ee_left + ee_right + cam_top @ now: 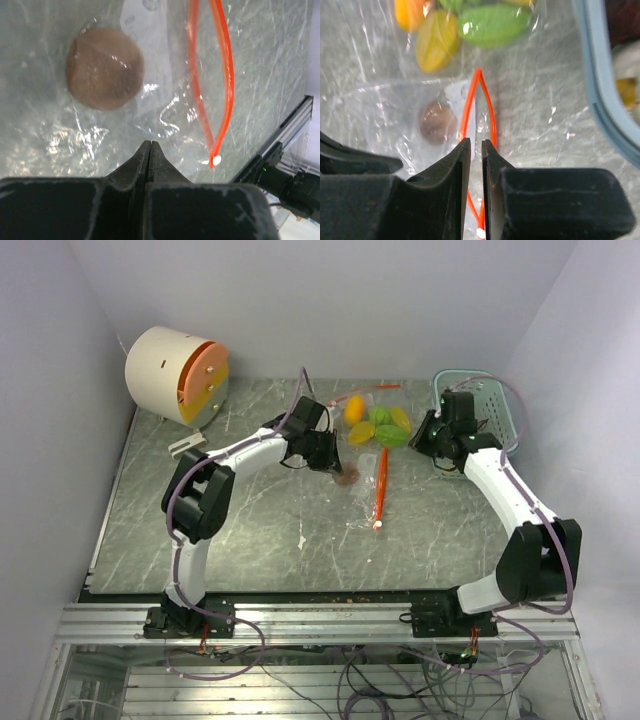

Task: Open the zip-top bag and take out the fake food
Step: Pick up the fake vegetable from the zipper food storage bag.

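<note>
The zip-top bag [362, 502] lies flat mid-table. Its red-orange zip strip [381, 490] is parted into a long loop [227, 80] [492, 117]. A brown lump of fake food [346, 477] [105, 67] [436, 122] sits under the clear film. An orange piece [354, 408], yellow pieces [436, 40] and green pieces [392, 435] [492, 24] are grouped past the strip's far end. My left gripper [335, 465] [150, 142] is shut, tips hovering above the film beside the brown lump. My right gripper [420, 438] [476, 141] hovers over the strip, jaws a narrow gap apart, nothing seen pinched.
A pale teal basket [515, 420] [600, 85] stands at the back right, next to my right arm. A white drum with an orange face [175, 375] sits at the back left. An aluminium rail [320, 620] [295, 125] runs along the near table edge.
</note>
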Controlling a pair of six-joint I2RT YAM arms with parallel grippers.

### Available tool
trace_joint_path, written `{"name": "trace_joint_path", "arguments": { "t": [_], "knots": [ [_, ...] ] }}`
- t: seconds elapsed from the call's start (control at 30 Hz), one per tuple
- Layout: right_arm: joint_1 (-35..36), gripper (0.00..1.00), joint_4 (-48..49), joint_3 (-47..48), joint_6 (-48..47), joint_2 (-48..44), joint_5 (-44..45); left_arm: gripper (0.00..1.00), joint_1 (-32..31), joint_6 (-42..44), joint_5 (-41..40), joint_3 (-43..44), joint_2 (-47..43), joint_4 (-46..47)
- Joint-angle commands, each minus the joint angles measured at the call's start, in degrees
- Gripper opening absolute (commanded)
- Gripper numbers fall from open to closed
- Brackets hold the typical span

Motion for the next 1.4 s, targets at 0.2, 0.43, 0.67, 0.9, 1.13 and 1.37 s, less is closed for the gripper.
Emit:
{"name": "trace_joint_path", "arguments": {
  "t": [0.2, 0.43, 0.67, 0.9, 1.13, 1.37],
  "knots": [
    [1.95, 0.10, 0.63, -6.17, -2.24, 9.83, -12.54, 0.07, 0.24, 5.24, -8.85, 10.68, 9.26, -7.13],
    [2.50, 0.09, 6.39, -8.90, 0.11, 14.00, -14.71, 0.07, 0.26, 6.03, -12.38, 12.12, 10.98, -7.87],
    [3.45, 0.07, 12.23, -8.85, 0.43, 18.63, -17.57, 0.07, 0.25, 5.43, -13.46, 12.69, 13.33, -7.89],
    [4.31, 0.10, 18.16, -9.12, 0.88, 21.11, -19.85, 0.07, 0.24, 5.15, -13.95, 13.10, 14.59, -7.52],
    [5.68, 0.20, 21.00, -7.62, 0.01, 23.85, -19.97, 0.07, -1.03, 5.24, -12.93, 14.25, 15.48, -7.64],
    [6.13, 0.55, 23.19, -7.06, -0.49, 26.18, -20.18, 0.07, -5.17, 4.67, -10.90, 16.24, 17.57, -8.42]
  ]
}}
